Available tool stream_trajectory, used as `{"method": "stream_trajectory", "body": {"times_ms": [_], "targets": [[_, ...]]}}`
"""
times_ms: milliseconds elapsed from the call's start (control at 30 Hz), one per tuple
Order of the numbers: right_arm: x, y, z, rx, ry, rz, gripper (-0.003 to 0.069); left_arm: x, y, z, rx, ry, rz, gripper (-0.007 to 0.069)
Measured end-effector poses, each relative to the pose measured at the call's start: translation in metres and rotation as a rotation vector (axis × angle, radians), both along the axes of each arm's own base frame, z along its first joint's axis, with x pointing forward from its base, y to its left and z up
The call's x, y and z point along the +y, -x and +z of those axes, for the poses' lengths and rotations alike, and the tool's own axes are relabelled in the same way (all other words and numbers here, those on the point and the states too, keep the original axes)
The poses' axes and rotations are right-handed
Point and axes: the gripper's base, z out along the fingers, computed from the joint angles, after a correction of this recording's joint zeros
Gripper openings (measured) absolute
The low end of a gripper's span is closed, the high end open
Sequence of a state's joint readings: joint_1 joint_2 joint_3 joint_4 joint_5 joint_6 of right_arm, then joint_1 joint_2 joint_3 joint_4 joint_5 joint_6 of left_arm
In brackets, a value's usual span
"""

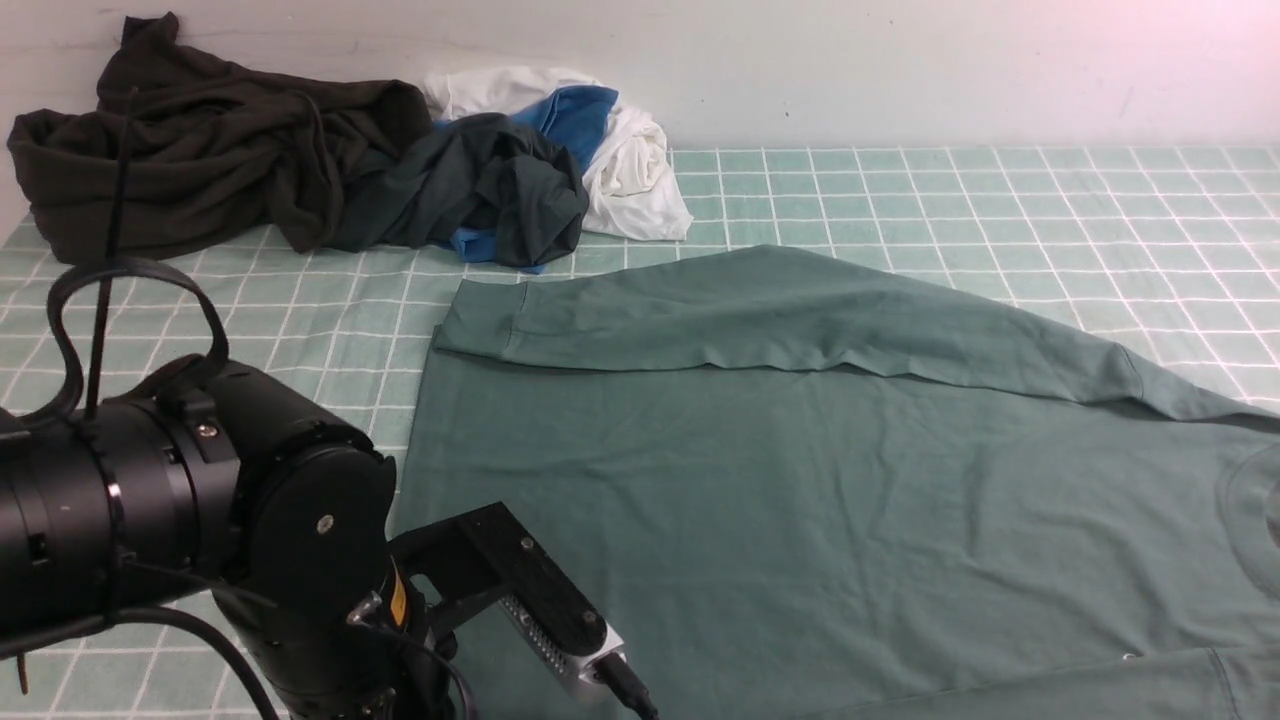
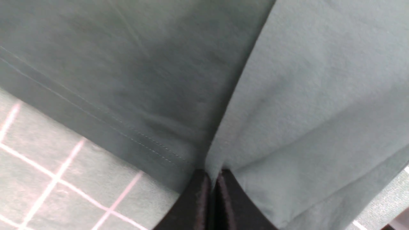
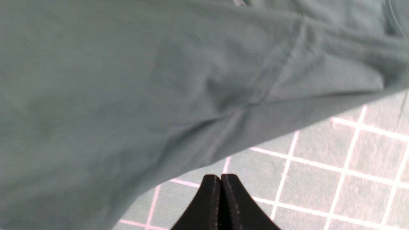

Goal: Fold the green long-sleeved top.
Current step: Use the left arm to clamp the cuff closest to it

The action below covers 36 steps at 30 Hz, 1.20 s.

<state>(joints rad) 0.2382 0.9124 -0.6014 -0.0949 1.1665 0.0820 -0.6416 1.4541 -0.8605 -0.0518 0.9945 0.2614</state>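
The green long-sleeved top (image 1: 800, 480) lies spread flat on the checked table, with one sleeve (image 1: 780, 315) folded across its far side and its collar at the right edge of the front view. My left gripper (image 2: 213, 174) is shut on a fold of the top (image 2: 287, 95) close to its stitched hem (image 2: 96, 111). In the front view only the left arm's wrist (image 1: 300, 540) shows; its jaws are hidden below the frame. My right gripper (image 3: 220, 177) is shut and empty over the table cover, just off the top's edge (image 3: 127, 80). The right arm is out of the front view.
A very dark olive-black garment (image 1: 200, 150) is heaped at the back left. A dark teal-grey garment with blue and white cloth (image 1: 520, 170) lies beside it. The green-and-white checked table cover (image 1: 1000, 200) runs to the wall behind.
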Motion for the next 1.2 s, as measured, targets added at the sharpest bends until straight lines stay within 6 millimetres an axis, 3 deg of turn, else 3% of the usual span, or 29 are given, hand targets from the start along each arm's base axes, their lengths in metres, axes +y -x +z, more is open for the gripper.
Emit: {"method": "stream_trajectory", "body": {"times_ms": [167, 367, 467, 567, 600, 667, 833, 1000, 1067, 1200], "targets": [[0.002, -0.022, -0.018, 0.029, 0.002, -0.059, -0.0014, -0.001, -0.001, 0.002, -0.006, 0.000, -0.002, -0.0001], [-0.017, -0.057, -0.047, 0.051, 0.004, -0.224, 0.0017, 0.001, 0.000, 0.002, 0.007, -0.013, -0.005, -0.0001], [-0.029, -0.068, -0.061, 0.064, -0.004, -0.301, 0.0106, 0.001, 0.000, 0.002, 0.010, -0.015, -0.005, -0.0001], [-0.032, -0.076, -0.068, 0.043, -0.018, -0.325, 0.0226, 0.001, 0.000, 0.002, 0.010, -0.014, -0.005, -0.0001], [-0.032, -0.077, -0.069, 0.042, -0.019, -0.326, 0.0235, 0.001, 0.000, 0.002, 0.010, -0.014, -0.005, -0.0001], [-0.031, -0.083, -0.072, 0.007, -0.030, -0.325, 0.0332, 0.001, 0.000, 0.002, 0.012, -0.015, -0.005, -0.0001], [-0.031, -0.090, -0.082, 0.002, -0.039, -0.326, 0.0396, 0.001, 0.000, 0.002, 0.013, -0.016, -0.005, -0.0001], [-0.031, -0.091, -0.096, 0.080, -0.027, -0.330, 0.0339, 0.001, 0.001, 0.002, 0.014, -0.016, -0.004, -0.0001], [-0.030, -0.092, -0.097, 0.085, -0.029, -0.331, 0.0272, 0.001, 0.001, 0.002, 0.014, -0.016, -0.004, -0.0001], [-0.032, -0.092, -0.097, 0.081, -0.008, -0.315, 0.0055, 0.002, 0.000, 0.002, 0.009, -0.026, -0.010, -0.0001]]}}
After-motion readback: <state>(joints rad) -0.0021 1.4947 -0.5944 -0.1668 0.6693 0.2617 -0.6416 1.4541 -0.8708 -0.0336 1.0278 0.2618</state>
